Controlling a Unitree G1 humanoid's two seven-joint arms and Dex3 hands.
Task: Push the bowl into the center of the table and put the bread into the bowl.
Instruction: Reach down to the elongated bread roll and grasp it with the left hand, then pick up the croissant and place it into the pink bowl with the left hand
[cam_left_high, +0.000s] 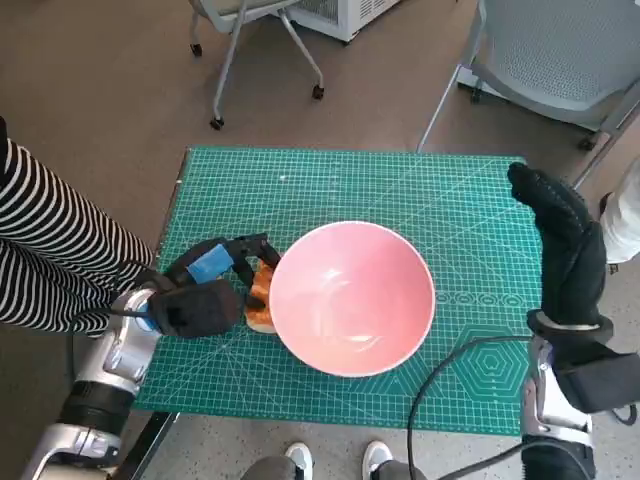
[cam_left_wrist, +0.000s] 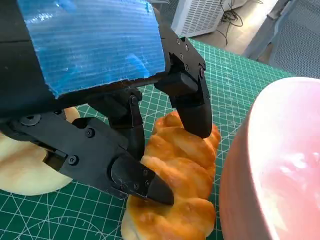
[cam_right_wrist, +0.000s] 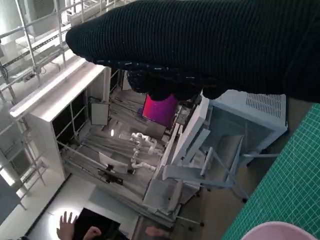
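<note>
Bread at the bowl's nine o'clock, under my left hand.

My left hand (cam_left_high: 205, 290) has its fingers (cam_left_wrist: 192, 102) down either side of the braided bread loaf (cam_left_wrist: 177, 180), apparently gripping it; its long axis runs alongside the pink bowl (cam_left_high: 352, 297), mid-table. My right hand (cam_left_high: 560, 235), raised at three o'clock, holds nothing, fingers extended.

Right wrist cam: glove over lab bkgd.
Right hand (cam_right_wrist: 200, 45) spans 12 o'clock; green mat (cam_right_wrist: 290, 180) at 4; pink bowl (cam_right_wrist: 280, 232) rim at 5; person's hand (cam_right_wrist: 65, 226) at 7.
</note>
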